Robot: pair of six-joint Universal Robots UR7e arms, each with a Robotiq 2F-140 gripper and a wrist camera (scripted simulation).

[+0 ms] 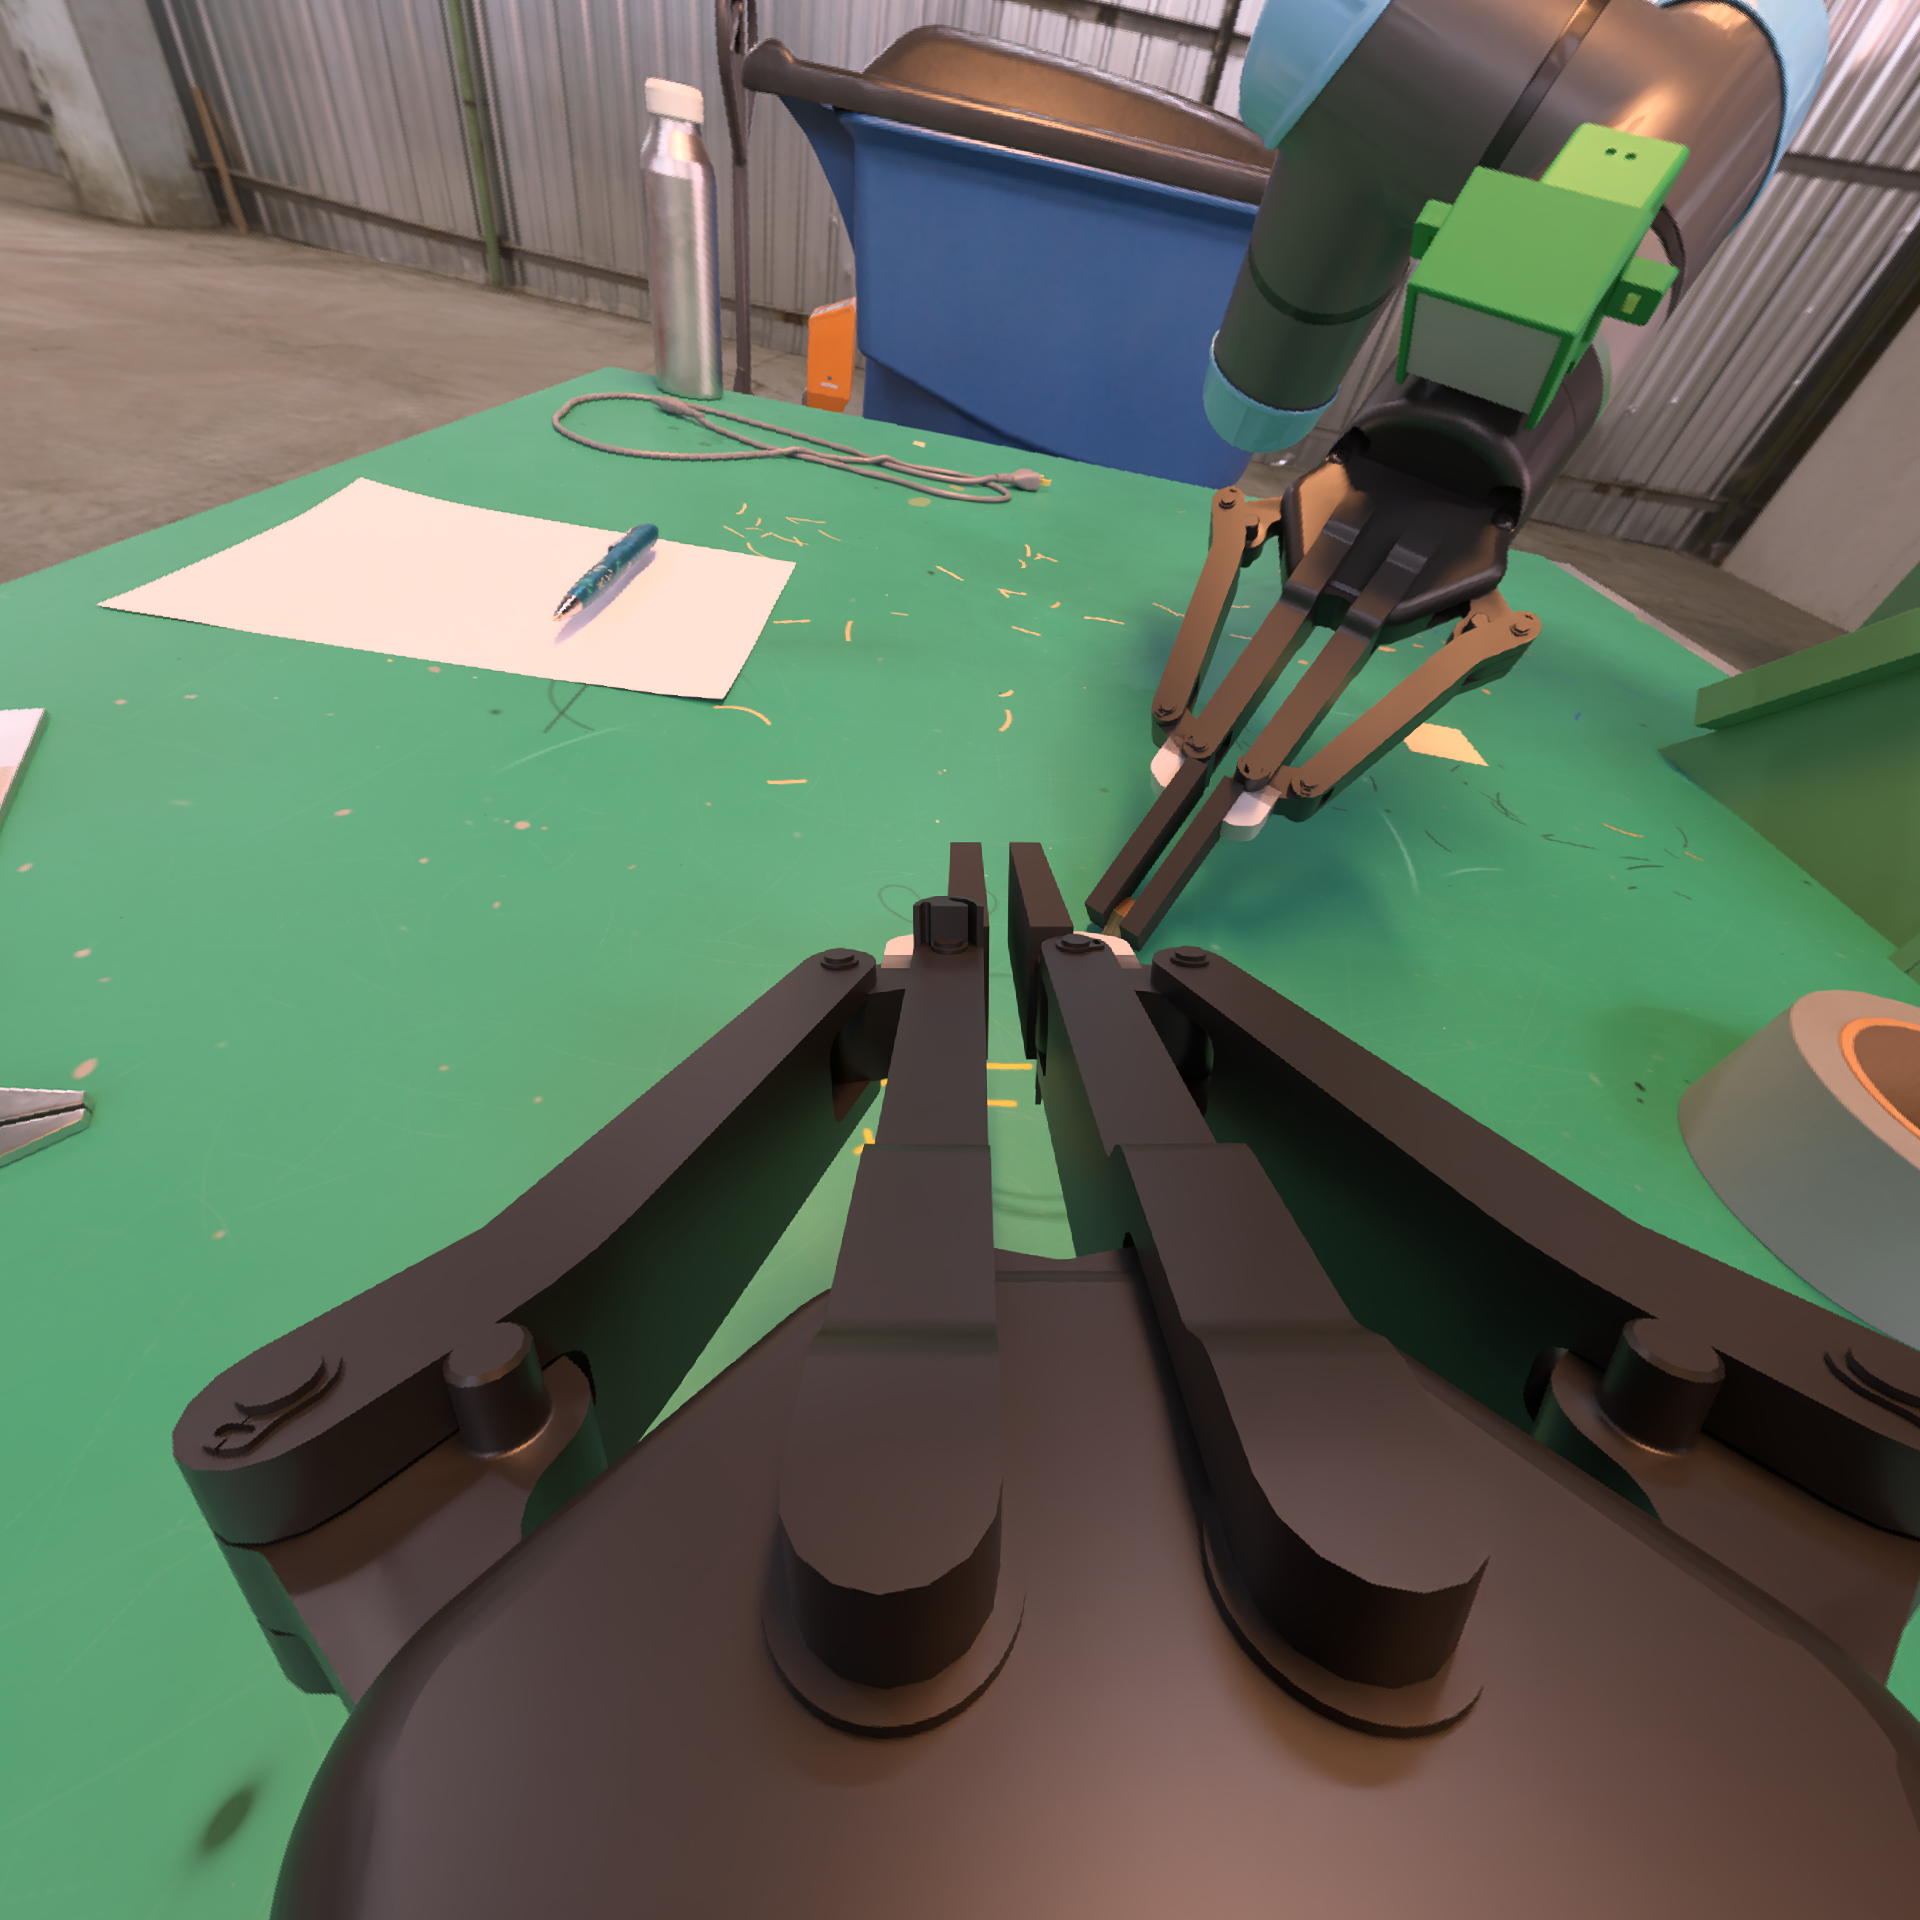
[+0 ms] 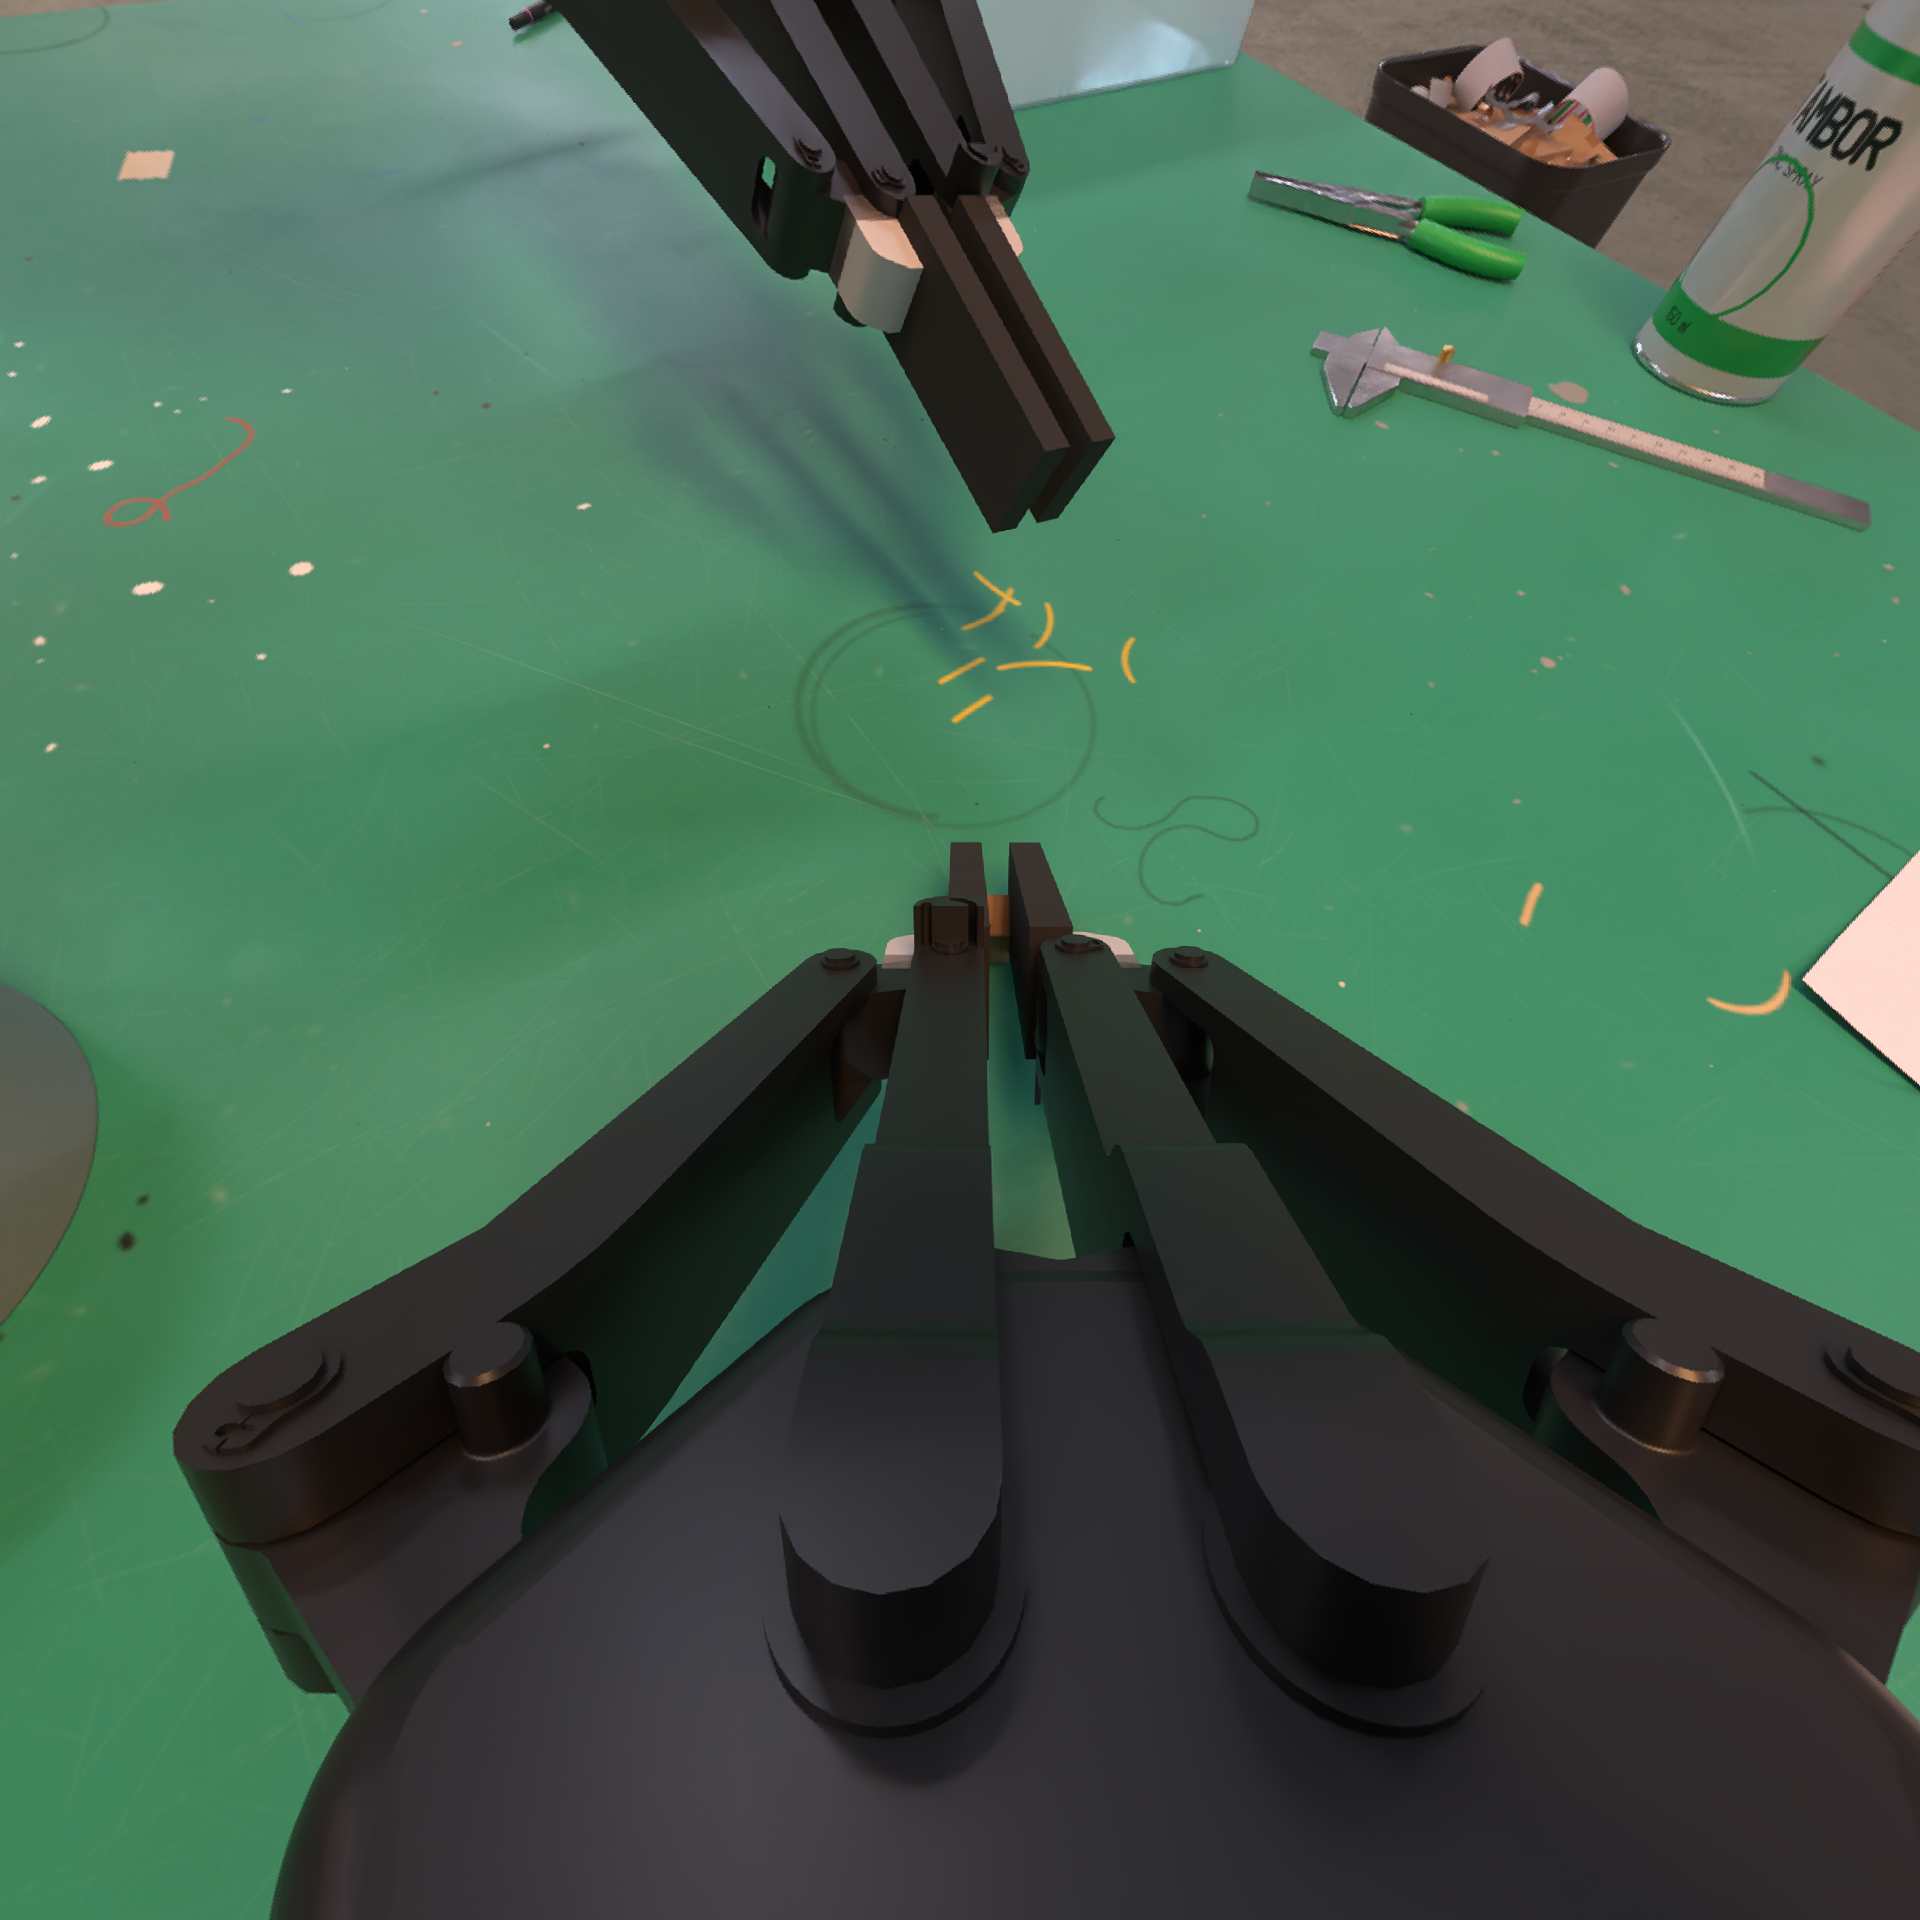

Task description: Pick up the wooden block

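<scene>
The wooden block [image 2: 997,914] is a small tan piece, mostly hidden between my right gripper's fingers. My right gripper [image 2: 995,868] is shut on it, low over the green table [image 2: 416,831]. In the left wrist view the right gripper [image 1: 1114,923] reaches down from the upper right, with a sliver of the block [image 1: 1122,914] showing at its tips. My left gripper [image 1: 995,868] is shut and empty, just left of the right gripper's tips. In the right wrist view the left gripper [image 2: 1039,509] hangs above the table ahead.
A white sheet [image 1: 416,592] with a blue pen [image 1: 608,571], a metal bottle [image 1: 681,239] and a grey cord [image 1: 790,452] lie at the far left. A tape roll [image 1: 1808,1143] is at the right. Green-handled pliers [image 2: 1403,218], a caliper [image 2: 1558,416] and a spray can [image 2: 1787,208] lie opposite.
</scene>
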